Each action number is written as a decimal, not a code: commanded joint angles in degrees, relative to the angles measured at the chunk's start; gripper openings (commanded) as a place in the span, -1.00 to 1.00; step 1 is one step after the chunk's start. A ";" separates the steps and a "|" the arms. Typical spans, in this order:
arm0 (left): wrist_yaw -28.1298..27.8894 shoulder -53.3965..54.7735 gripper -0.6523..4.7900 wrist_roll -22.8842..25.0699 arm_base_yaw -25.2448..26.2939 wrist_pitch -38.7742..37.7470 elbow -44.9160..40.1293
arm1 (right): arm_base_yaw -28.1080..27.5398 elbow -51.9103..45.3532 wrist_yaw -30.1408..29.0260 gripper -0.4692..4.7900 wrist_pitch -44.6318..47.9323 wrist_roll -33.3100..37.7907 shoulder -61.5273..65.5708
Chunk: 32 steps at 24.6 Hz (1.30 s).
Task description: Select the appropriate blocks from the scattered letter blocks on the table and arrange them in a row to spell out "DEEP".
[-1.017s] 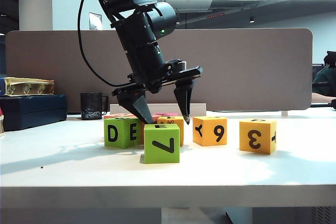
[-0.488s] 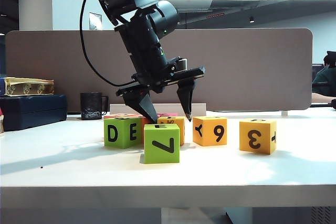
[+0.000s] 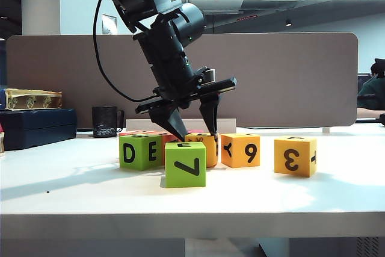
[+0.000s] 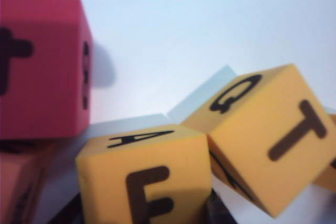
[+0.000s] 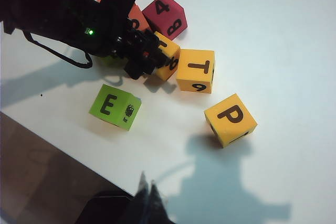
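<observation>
Left tool [image 3: 194,132]: points down over the block cluster, jaws parted, one finger on either side of the orange E block [image 3: 201,147]; contact and grip cannot be told. In the left wrist view that block [image 4: 144,179] sits between the fingers, E facing the camera.

Right tool [image 5: 147,195]: hangs high over the near bench edge, well apart from all blocks, jaws pressed together, nothing between them.

Open room: the bench [image 3: 78,191] is bare beyond the green blocks, on the near side of the left tool and to its left; its thick front edge lies well below the cluster.

Obstructions around the left tool: green 7 block [image 3: 185,164] just in front, 7 lying on its side, E on top; green D-E block [image 3: 139,151] just beside at left; orange 9 block [image 3: 240,150] just beside at right, tilted against the E block in the wrist view; a red block [image 4: 42,64] behind.

Orange 3 block [image 3: 295,156]: stands alone, well to the right, P uppermost [image 5: 230,119].

At the back left of the bench: dark mug [image 3: 104,121]; behind the bench: brown partition [image 3: 289,76].
</observation>
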 commanded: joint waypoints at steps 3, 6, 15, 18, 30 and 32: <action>1.70 -3.76 0.10 -0.11 -0.11 -0.81 0.17 | 0.02 0.20 0.07 -0.83 0.52 -0.87 -0.13; 1.53 -6.73 0.10 -0.13 -0.09 -1.66 0.17 | 0.02 0.20 0.07 -0.83 0.55 -0.87 -0.13; 7.08 -12.94 0.10 -6.05 -1.51 -8.44 0.15 | 0.02 0.22 0.04 -0.83 0.57 -0.85 -0.13; 8.94 -12.92 0.10 -9.35 -4.07 -9.40 0.11 | 0.02 0.22 0.02 -0.82 0.48 -0.85 -0.13; -2.60 -11.96 0.10 -19.26 -9.53 -9.68 0.02 | 0.02 0.22 -0.02 -0.82 0.48 -0.85 -0.13; -3.28 -11.30 0.10 -20.15 -10.21 -9.75 0.00 | 0.02 0.22 -0.02 -0.82 0.48 -0.85 -0.15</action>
